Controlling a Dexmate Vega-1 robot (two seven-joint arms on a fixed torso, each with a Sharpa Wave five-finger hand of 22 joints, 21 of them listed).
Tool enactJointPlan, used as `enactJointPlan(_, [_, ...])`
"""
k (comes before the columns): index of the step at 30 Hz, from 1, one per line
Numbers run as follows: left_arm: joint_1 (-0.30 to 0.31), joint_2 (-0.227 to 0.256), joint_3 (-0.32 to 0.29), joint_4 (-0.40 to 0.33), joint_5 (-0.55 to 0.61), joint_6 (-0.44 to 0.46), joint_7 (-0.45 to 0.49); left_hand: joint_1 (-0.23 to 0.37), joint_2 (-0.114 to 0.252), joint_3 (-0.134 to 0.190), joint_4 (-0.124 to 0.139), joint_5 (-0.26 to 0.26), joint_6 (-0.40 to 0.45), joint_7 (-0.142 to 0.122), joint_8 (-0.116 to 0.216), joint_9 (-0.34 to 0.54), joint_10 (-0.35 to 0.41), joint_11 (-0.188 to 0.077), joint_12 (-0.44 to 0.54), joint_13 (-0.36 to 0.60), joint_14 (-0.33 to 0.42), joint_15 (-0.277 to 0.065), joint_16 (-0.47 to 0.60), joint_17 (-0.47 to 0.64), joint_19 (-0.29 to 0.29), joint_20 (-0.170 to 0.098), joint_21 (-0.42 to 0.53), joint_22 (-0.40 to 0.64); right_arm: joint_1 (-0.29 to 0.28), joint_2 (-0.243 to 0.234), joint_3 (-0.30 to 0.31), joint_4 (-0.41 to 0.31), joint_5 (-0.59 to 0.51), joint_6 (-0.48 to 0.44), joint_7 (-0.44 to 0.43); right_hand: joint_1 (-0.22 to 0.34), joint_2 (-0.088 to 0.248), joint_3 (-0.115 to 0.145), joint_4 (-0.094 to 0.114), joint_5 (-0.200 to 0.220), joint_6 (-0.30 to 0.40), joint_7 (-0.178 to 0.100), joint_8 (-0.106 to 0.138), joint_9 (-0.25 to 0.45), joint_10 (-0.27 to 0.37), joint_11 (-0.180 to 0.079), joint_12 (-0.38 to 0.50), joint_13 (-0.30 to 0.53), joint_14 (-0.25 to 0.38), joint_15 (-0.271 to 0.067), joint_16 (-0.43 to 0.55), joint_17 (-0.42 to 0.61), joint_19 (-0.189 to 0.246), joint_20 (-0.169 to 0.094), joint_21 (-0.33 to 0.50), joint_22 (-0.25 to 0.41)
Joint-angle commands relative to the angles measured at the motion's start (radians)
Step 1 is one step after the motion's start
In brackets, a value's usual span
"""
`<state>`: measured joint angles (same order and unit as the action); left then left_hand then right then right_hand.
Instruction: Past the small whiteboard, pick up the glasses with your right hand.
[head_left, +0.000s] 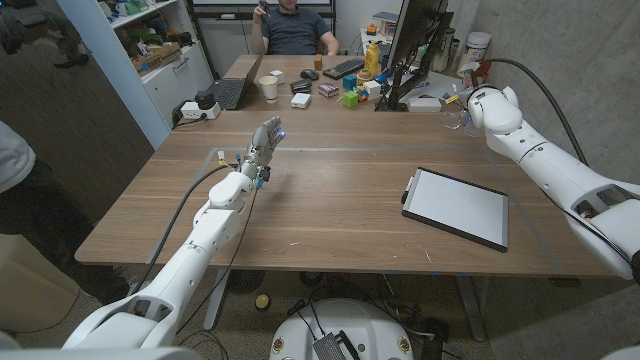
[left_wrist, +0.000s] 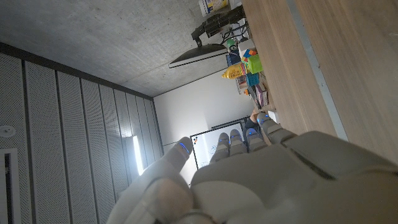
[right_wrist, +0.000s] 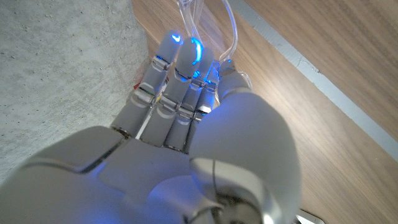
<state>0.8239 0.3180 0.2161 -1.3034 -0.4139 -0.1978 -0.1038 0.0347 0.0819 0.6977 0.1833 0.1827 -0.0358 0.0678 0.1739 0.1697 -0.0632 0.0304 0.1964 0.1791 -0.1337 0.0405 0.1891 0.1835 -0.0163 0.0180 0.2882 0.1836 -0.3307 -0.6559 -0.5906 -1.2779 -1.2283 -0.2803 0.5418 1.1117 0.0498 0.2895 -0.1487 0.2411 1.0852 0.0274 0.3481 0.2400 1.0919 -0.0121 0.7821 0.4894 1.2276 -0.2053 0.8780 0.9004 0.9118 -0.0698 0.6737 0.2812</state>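
The clear-framed glasses are held above the wooden table at its far right, beyond the small whiteboard. My right hand holds the glasses, mostly hidden behind its own wrist in the head view. In the right wrist view its fingers reach out straight and close together, their tips on the glasses. My left hand stands over the table's left middle, fingers stretched forward, holding nothing; its back also shows in the left wrist view.
A dark monitor stands just behind the glasses. Toy blocks, a keyboard, a paper cup and a laptop sit at the far end. One person sits behind the table, another at the left edge.
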Motion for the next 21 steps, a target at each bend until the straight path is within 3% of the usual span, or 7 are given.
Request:
enactJointPlan(1, [-0.004, 0.001, 0.001, 0.001, 0.004, -0.003, 0.002, -0.007, 0.102, 0.007, 0.001, -0.001, -0.001, 0.004, 0.006, 0.004, -0.009, -0.003, 0.003, 0.004, -0.009, 0.005, 0.001, 0.003, 0.006, 0.007, -0.002, 0.002, -0.049, -0.008, 0.074, -0.066, 0.031, 0.007, -0.079, 0.053, 0.047, -0.001, 0.002, -0.006, 0.048, 0.040, 0.008, 0.012, 0.047, 0.030, 0.010, 0.006, 0.001, -0.007, 0.011, 0.014, -0.006, 0.002, 0.012, 0.005])
enactJointPlan(8, [-0.004, 0.001, 0.001, -0.003, 0.006, -0.002, 0.009, -0.008, 0.102, 0.008, 0.001, -0.001, -0.001, 0.003, 0.006, 0.004, -0.009, -0.002, 0.002, 0.004, -0.009, 0.004, 0.001, 0.003, 0.006, 0.007, -0.003, 0.002, -0.059, -0.004, 0.096, -0.074, 0.041, 0.014, -0.122, 0.055, 0.049, 0.000, 0.002, -0.009, 0.047, 0.045, 0.008, 0.017, 0.047, 0.031, 0.011, 0.009, 0.001, -0.007, 0.014, 0.032, -0.009, 0.002, 0.023, 0.006])
enactJointPlan(21, [0.004, 0.004, 0.003, -0.019, 0.008, -0.005, 0.020, -0.008, 0.102, 0.008, 0.001, -0.001, -0.001, 0.004, 0.006, 0.004, -0.009, -0.004, 0.003, 0.004, -0.009, 0.004, 0.001, 0.003, 0.007, 0.008, -0.005, 0.002, -0.135, -0.014, 0.195, -0.133, 0.133, 0.036, -0.285, 0.056, 0.050, 0.001, 0.003, -0.016, 0.047, 0.051, 0.009, 0.026, 0.046, 0.032, 0.015, 0.018, -0.002, -0.005, 0.019, 0.065, -0.016, 0.003, 0.044, 0.008])
